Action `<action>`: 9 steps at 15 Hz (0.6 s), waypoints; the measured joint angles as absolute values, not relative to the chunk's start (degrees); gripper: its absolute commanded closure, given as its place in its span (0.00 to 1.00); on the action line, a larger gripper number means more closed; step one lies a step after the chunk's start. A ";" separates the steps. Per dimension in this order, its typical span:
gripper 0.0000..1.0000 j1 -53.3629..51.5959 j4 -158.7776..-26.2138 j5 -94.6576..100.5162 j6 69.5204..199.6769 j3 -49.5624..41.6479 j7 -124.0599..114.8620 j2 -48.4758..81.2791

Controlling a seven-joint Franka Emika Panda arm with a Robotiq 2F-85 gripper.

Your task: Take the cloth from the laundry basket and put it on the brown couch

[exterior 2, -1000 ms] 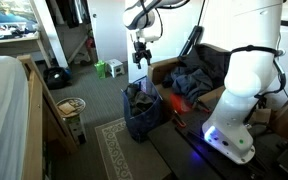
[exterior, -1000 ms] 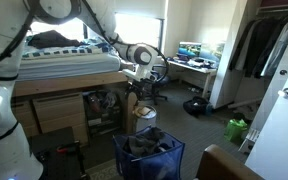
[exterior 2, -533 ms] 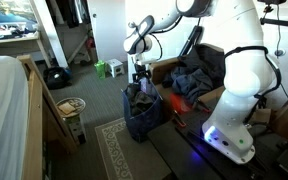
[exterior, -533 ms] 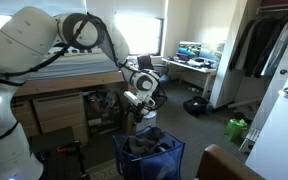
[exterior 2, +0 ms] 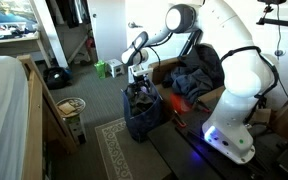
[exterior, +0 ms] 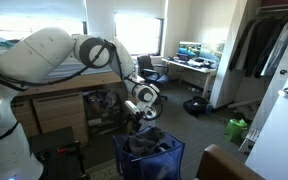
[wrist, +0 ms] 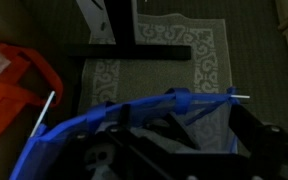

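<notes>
- Gripper [exterior: 140, 117]: low over the basket [exterior: 132, 162], close above its opening. The jaws are lost in dark blur, but they are spread open.
- Cloth [exterior: 150, 141]: a dark heap inside the basket, not gripped as far as shows.
- Couch [exterior 2: 168, 69]: just beside the basket and heaped with clothes [exterior 2: 189, 80].
- Risk, rim strike: the wrist view puts the blue rim [wrist: 134, 104] right under the hand. An off-centre descent could hit it and tip or shove the basket, which looks light and soft-walled.
- Risk, wrong catch: a finger could snag the basket wall along with the cloth and lift both.
- Risk, poor grasp: with dark cloth in a dim interior, a shallow pinch may slip on the lift or drag several pieces.
- Risk, drop: a trailing end could catch the rim on the way to the couch and fall on the rug [wrist: 164, 60].
</notes>
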State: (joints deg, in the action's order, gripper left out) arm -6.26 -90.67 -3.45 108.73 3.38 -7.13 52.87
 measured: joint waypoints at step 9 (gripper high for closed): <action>0.00 -6.51 -88.02 -3.46 109.66 3.29 -7.21 54.61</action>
